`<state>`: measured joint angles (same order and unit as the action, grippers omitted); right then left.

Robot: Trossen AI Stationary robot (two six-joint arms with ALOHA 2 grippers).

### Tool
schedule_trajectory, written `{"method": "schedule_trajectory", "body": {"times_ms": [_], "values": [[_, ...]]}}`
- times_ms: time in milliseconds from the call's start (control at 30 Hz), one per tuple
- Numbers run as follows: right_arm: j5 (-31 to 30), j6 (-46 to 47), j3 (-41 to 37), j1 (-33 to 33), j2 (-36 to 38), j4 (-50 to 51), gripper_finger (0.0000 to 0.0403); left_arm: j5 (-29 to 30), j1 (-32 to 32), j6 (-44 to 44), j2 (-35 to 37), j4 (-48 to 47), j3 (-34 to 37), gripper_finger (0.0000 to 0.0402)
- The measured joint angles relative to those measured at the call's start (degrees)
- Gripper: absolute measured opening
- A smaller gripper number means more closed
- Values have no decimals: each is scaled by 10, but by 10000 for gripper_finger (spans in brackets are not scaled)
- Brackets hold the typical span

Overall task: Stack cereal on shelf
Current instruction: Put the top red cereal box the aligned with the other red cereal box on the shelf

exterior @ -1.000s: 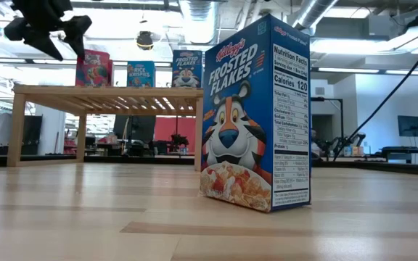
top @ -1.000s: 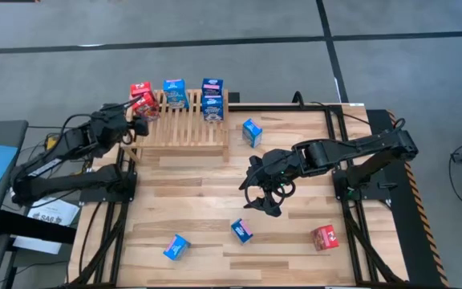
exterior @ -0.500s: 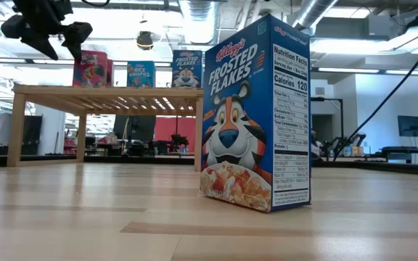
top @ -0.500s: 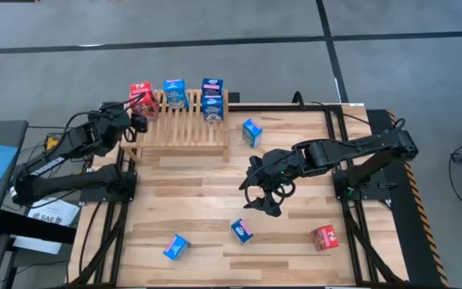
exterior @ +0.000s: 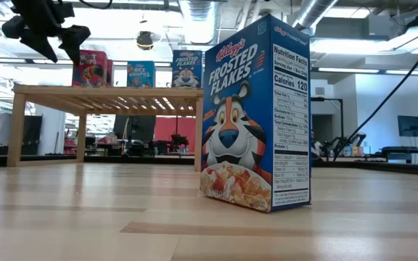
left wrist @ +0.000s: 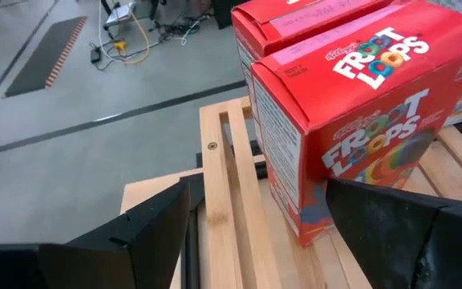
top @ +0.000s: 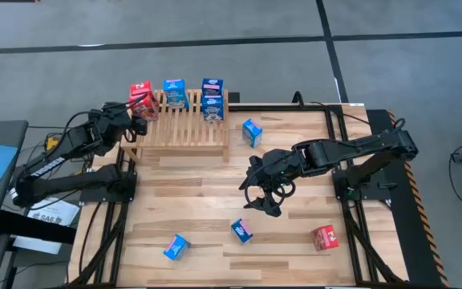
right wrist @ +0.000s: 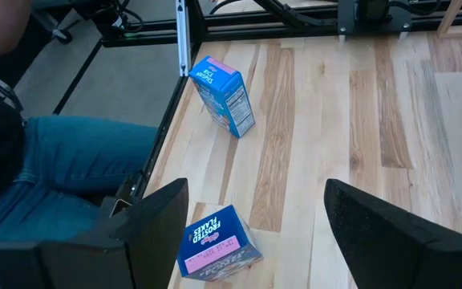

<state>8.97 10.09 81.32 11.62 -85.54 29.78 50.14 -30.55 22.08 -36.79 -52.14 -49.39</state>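
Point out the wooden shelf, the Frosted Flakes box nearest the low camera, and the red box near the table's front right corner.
shelf [top: 184,128]: high view, bare slats.
Frosted Flakes box [exterior: 238,116]: low view, front face.
red box [top: 325,237]: high view, top face.

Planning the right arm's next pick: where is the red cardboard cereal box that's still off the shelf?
In the high view, the red cardboard cereal box stands on the table's near right, right of a blue box, nearer than the right gripper.

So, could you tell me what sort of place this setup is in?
Probably a robotics lab or industrial workspace: exposed ceiling ducts, a grey concrete floor marked with lines, and a plank table on a black metal frame.
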Motion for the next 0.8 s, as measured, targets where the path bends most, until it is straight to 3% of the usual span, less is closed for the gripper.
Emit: {"method": "schedule_trajectory", "body": {"times_ms": [433,800], "values": [[0,0,0,0,0,0,317,-100,1,-15,25,48,0,283],[-7,15,0,-3,0,-4,317,-281,15,-45,68,137,0,283]]}}
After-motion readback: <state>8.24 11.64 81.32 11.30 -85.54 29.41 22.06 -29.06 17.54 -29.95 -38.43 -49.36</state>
